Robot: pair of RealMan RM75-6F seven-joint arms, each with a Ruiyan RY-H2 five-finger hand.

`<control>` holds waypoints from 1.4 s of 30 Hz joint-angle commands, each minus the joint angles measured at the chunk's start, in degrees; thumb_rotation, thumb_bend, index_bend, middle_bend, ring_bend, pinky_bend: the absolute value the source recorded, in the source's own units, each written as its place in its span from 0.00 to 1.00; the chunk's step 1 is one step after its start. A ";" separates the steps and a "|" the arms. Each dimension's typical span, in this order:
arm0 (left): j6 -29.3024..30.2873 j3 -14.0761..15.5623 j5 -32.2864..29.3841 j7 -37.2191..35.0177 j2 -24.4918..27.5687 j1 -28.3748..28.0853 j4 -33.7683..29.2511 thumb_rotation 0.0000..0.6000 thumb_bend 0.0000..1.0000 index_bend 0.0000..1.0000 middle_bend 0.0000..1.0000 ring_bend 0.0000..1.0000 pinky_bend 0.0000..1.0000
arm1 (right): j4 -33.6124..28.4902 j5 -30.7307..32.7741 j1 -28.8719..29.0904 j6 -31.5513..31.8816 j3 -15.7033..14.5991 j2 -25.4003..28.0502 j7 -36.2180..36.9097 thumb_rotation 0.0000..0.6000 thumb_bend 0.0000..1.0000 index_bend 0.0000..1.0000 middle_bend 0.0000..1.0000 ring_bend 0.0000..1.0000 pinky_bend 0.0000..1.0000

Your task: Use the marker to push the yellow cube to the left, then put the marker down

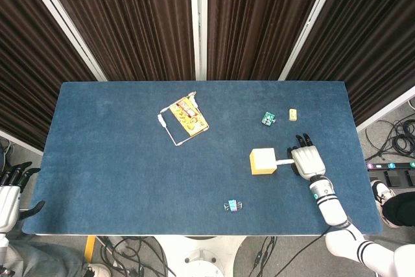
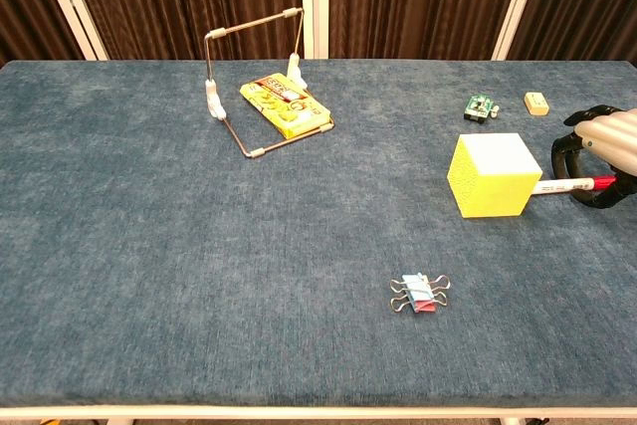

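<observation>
The yellow cube [image 1: 262, 161] [image 2: 492, 175] stands on the blue table [image 1: 130, 160], right of centre. A white marker with a red cap [image 2: 569, 185] lies on the cloth to its right, its tip against the cube. My right hand [image 1: 308, 161] [image 2: 602, 151] hovers over the marker's capped end. Its fingers [image 2: 559, 158] curve down on the far side and the thumb [image 2: 595, 197] on the near side, with a gap still showing around the marker. My left hand [image 1: 8, 194] hangs open off the table's left front corner.
A wire stand with a yellow packet [image 1: 187, 118] [image 2: 286, 106] sits at the back centre. A small green part [image 1: 268, 119] [image 2: 481, 106] and a tan block [image 1: 293, 115] [image 2: 536, 102] lie behind the cube. A binder clip [image 1: 233, 205] [image 2: 419, 293] lies near the front edge.
</observation>
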 commanded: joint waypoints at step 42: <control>-0.77 0.29 0.70 -1.19 0.27 -0.42 -0.30 1.00 0.21 0.31 0.27 0.18 0.20 | -7.82 0.49 0.05 1.82 0.66 6.06 -1.66 1.00 0.37 0.69 0.64 0.21 0.10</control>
